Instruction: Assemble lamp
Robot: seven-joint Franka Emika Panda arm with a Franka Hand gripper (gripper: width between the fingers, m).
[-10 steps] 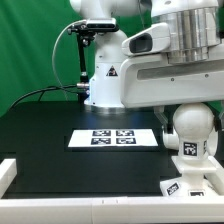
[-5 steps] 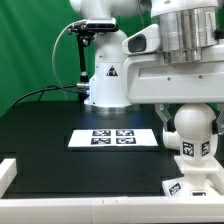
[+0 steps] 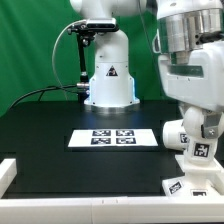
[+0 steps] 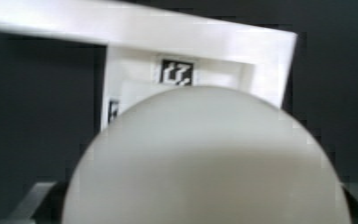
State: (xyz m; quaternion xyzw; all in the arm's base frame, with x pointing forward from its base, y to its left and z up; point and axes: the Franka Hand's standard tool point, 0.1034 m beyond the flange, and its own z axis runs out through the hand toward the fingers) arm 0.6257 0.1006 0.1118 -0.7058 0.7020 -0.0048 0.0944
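Note:
The white round lamp bulb (image 3: 176, 133) stands at the exterior view's right, its tagged neck (image 3: 198, 152) just above the boxy white lamp base (image 3: 192, 186) at the table's front right corner. My gripper (image 3: 200, 122) comes down onto the bulb from above and is shut on it. In the wrist view the bulb (image 4: 194, 150) fills most of the picture between my gripper's (image 4: 194, 208) dark fingers (image 4: 44, 202). The base (image 4: 202, 40), with its tags, lies beyond it. The lamp shade is partly in view behind the bulb.
The marker board (image 3: 113, 138) lies flat in the middle of the black table. A white rail (image 3: 60, 208) runs along the table's front edge. The robot's white pedestal (image 3: 108, 80) and a black camera pole (image 3: 80, 60) stand at the back before a green curtain.
The wrist has turned and the arm's bulk has swung toward the exterior view's right. The bulb now sits at about the same height, shifted slightly toward the exterior view's right.

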